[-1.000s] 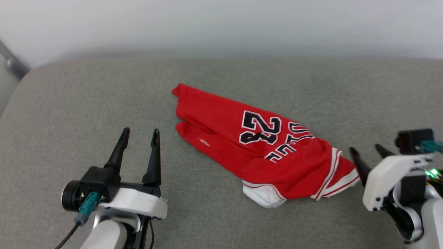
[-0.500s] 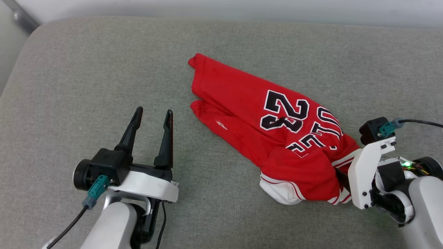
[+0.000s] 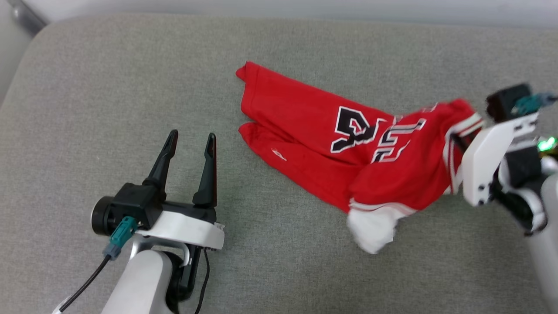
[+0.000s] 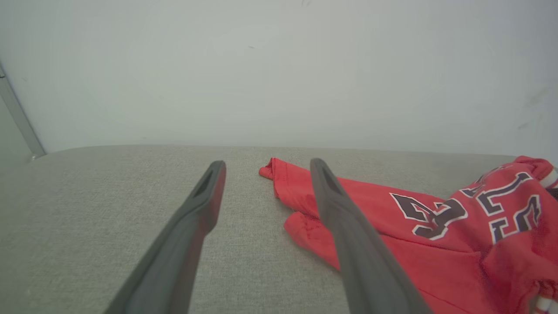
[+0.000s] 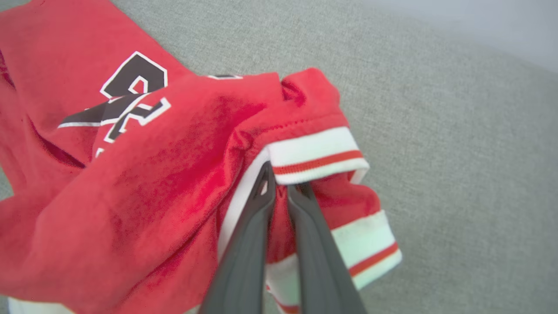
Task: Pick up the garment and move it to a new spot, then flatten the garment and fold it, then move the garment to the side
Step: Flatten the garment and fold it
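Note:
The garment [image 3: 314,139], a red jersey with black white-outlined number and letters and striped trim, lies crumpled across the grey cushion [image 3: 109,78]. Its right end is raised off the cushion, and a white sleeve [image 3: 370,224] hangs at its near edge. My right gripper [image 3: 455,141] is shut on the red-and-white striped trim [image 5: 314,157] at that raised end. In the right wrist view the two fingers [image 5: 248,244] pinch the cloth [image 5: 152,174] just under the trim. My left gripper [image 3: 192,139] stands open over bare cushion, left of the garment's [image 4: 392,226] near corner, touching nothing.
The grey cushion's rounded far left corner [image 3: 43,30] meets a pale wall [image 4: 279,65]. A dark rail [image 3: 24,15] runs at the far left. Bare cushion surface lies left of and in front of the garment.
My right gripper reached the garment's trimmed right end, shut on it and lifted it up and away, bunching the lettering. The head camera tilted down. The left gripper has stayed open.

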Motion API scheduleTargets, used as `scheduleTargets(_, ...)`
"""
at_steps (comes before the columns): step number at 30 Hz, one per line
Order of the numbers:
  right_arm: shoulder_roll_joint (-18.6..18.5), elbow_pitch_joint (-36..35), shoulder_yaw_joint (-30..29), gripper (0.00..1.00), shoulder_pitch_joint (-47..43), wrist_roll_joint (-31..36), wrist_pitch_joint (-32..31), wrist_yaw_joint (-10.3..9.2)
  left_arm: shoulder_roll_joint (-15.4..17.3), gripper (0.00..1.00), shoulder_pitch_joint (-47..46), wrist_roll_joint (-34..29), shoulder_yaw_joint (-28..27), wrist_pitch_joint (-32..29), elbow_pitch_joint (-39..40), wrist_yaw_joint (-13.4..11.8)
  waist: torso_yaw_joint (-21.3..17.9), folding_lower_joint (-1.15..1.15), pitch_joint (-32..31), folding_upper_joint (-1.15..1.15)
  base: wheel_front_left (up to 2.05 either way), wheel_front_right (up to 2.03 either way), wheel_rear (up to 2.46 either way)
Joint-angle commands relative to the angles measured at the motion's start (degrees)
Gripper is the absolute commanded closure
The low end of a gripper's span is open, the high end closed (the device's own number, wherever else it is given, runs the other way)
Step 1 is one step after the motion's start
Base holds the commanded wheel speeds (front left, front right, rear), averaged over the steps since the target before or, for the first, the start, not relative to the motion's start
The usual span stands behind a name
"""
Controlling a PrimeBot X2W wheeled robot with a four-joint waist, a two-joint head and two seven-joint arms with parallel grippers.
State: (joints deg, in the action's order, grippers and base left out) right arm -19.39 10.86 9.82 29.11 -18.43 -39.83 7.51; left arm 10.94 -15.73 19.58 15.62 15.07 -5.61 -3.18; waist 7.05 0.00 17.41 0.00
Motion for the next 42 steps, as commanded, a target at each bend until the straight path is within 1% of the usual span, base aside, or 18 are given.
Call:
scheduleTargets(1,0.3,-0.3,-0.9,1.00,2.4,1.3,0.3,-0.04,-0.2,0.00,-1.2,-0.5,-0.3,0.1,0.4,0.5,0.2,0.00,1.5,0.00,0.00,0.00,0.00)
scheduleTargets(7,0.6,2.2,-6.0,1.00,10.6,5.3,1.0,-0.04,-1.6,0.00,-3.6,-1.7,-0.8,0.1,0.7,2.2,1.6,0.00,6.8,0.00,0.00,0.00,0.00)
scheduleTargets(10,0.1,5.3,-8.1,1.00,14.3,6.7,3.7,-0.04,-2.3,0.00,-4.9,-2.3,-1.1,0.1,0.5,3.2,2.5,0.00,9.2,0.00,0.00,0.00,0.00)
scheduleTargets(13,0.7,9.6,-8.9,1.00,15.8,7.7,8.2,-0.04,-3.1,0.00,-5.7,-2.8,-1.7,0.1,-0.3,4.2,2.9,0.00,10.0,0.00,0.00,0.00,0.00)
scheduleTargets(14,0.9,11.1,-9.0,0.87,15.7,7.9,9.8,-0.04,-3.3,0.00,-5.8,-3.0,-1.9,0.1,-0.6,4.5,3.0,0.00,10.0,0.00,0.00,0.00,0.00)
scheduleTargets(15,1.4,12.6,-9.2,0.51,15.3,7.7,11.1,-0.04,-3.5,0.00,-5.9,-3.2,-2.2,0.1,-0.9,4.7,3.0,0.00,10.0,0.00,0.00,0.00,0.00)
scheduleTargets(16,1.7,14.0,-9.0,0.00,14.7,7.5,12.7,-0.04,-3.7,0.00,-5.9,-3.4,-2.4,0.1,-1.2,5.0,3.0,0.00,9.8,0.00,0.00,0.00,0.00)
scheduleTargets(18,2.2,16.3,-8.6,0.00,13.8,6.9,16.1,-0.04,-3.9,0.00,-5.6,-3.7,-3.0,0.1,-1.7,5.2,2.7,0.00,9.0,0.00,0.00,0.00,0.00)
scheduleTargets(22,2.9,18.6,-8.5,0.00,11.7,6.2,25.5,-0.04,-3.9,0.00,-4.1,-4.5,-4.2,0.1,-2.6,5.7,1.5,0.00,6.5,0.00,0.00,0.00,0.00)
scheduleTargets(23,2.9,18.6,-8.5,0.00,11.7,6.2,25.5,-0.04,-3.9,0.00,-4.1,-4.5,-4.2,0.1,-2.6,5.7,1.5,0.00,6.5,0.00,0.00,0.00,0.00)
scheduleTargets(28,4.1,18.3,-9.7,0.00,6.8,5.8,36.2,-0.04,-3.3,0.00,-1.6,-5.4,-5.7,0.1,-3.9,5.7,-0.7,0.00,1.1,0.00,0.00,0.00,0.00)
scheduleTargets(31,4.6,16.6,-10.2,0.00,2.7,5.5,40.4,-0.04,-3.0,0.00,0.6,-5.7,-6.4,0.1,-4.5,5.2,-2.1,0.00,-2.3,0.00,0.00,0.00,0.00)
scheduleTargets(35,5.7,12.7,-11.6,0.00,-3.2,4.9,42.4,-0.04,-2.5,0.00,3.2,-5.8,-7.0,0.1,-4.7,4.5,-3.8,0.00,-6.0,0.00,0.00,0.00,0.00)
scheduleTargets(36,6.3,10.0,-12.4,0.00,-6.1,5.2,42.3,-0.04,-2.2,0.00,4.3,-5.7,-7.2,0.1,-4.7,4.1,-4.5,0.00,-7.2,0.00,0.00,0.00,0.00)
scheduleTargets(37,6.3,10.0,-12.4,0.00,-6.1,5.2,42.3,-0.04,-2.2,0.00,4.3,-5.7,-7.2,0.1,-4.7,4.1,-4.5,0.00,-7.2,0.00,0.00,0.00,0.00)
scheduleTargets(38,7.1,7.1,-13.6,0.00,-9.4,5.6,41.5,-0.04,-1.8,0.00,5.1,-5.6,-7.4,-0.2,-4.5,3.8,-5.0,0.00,-8.2,0.00,0.00,0.00,0.00)
scheduleTargets(39,7.1,7.1,-13.6,0.00,-9.4,5.6,41.5,-0.04,-1.8,0.00,5.1,-5.6,-7.4,-0.2,-4.5,3.8,-5.0,0.00,-8.2,0.00,0.00,0.00,0.00)
scheduleTargets(42,8.7,2.6,-15.0,0.00,-13.7,6.0,38.9,-0.04,-1.5,0.00,6.2,-5.4,-7.5,-0.6,-4.2,3.4,-5.6,0.00,-9.1,0.00,0.00,0.00,0.00)
